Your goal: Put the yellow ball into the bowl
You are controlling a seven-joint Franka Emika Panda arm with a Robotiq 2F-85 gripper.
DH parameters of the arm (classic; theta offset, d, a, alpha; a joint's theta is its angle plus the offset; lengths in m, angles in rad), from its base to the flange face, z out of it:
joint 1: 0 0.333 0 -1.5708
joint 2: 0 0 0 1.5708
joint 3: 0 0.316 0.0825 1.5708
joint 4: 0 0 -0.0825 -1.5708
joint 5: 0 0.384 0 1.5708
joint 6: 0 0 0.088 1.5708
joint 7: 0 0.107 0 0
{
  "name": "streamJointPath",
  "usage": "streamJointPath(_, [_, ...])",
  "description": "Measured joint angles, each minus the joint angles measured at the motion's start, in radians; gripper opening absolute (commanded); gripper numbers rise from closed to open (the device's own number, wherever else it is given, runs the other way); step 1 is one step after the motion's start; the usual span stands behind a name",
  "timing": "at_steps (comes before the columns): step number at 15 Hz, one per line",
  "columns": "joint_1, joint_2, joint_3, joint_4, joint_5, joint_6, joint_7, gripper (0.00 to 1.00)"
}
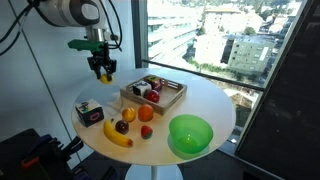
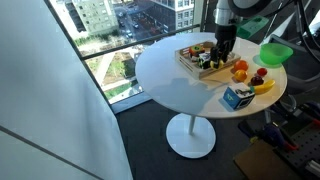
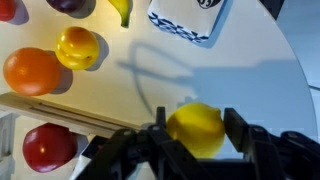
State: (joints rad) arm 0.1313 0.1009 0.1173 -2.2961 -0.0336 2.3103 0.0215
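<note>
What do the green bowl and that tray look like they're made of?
The bowl looks like plastic: it is a uniform bright green, smooth, with a slight sheen inside. The tray looks like light wood, tan and matte with thin straight walls. The grain is too small to see, so that is not certain.

A round white worktop point(image 2: 168, 88) on a single pedestal point(image 2: 190, 135) stands beside a tall window point(image 2: 110, 35) that looks down on city buildings. The arm comes down from the top edge, and its gripper point(image 2: 224, 61) hangs beside the wooden tray point(image 2: 184, 56), which holds small items. What sits between the jaws is a yellow ball. Right of the tray are the green bowl point(image 2: 275, 52), an orange point(image 2: 240, 73), a red fruit point(image 2: 260, 74), a banana point(image 2: 264, 87) and a blue-and-white carton point(image 2: 237, 97).
</note>
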Motion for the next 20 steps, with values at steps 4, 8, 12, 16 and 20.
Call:
streamJointPath(4, [-0.037,-0.033,-0.031,-0.004,0.019,-0.026,0.009,0.35])
streamJointPath(8, [-0.073,-0.058,-0.063,-0.007,0.063,-0.062,0.009,0.35])
streamJointPath(12, [-0.108,-0.092,-0.097,-0.012,0.070,-0.099,0.013,0.35])
streamJointPath(16, [-0.139,-0.131,-0.129,-0.024,0.069,-0.115,0.017,0.35])
streamJointPath(20, [-0.166,-0.162,-0.152,-0.042,0.047,-0.103,0.042,0.35])
